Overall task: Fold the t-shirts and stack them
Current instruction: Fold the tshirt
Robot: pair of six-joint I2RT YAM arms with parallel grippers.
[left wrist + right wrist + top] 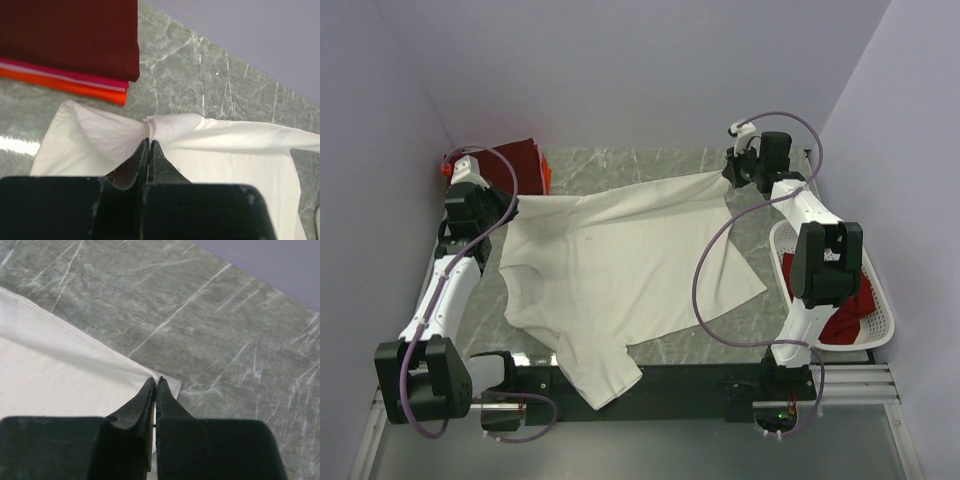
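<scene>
A large cream-white t-shirt (620,270) lies spread over the marble table, one sleeve hanging over the near edge. My left gripper (510,206) is shut on its far left corner; in the left wrist view the cloth (225,150) bunches at the pinched tips of that gripper (149,142). My right gripper (728,176) is shut on the far right corner, and in the right wrist view the hem (60,370) runs into its closed tips (155,380). The edge between the two grippers is pulled fairly taut. A folded stack of maroon (75,35), pink and orange (65,85) t-shirts sits at the back left (520,160).
A white lattice basket (885,330) stands at the right edge behind the right arm, with red cloth (850,310) in it. Purple walls close in the table on the left, back and right. A black rail (690,385) runs along the near edge.
</scene>
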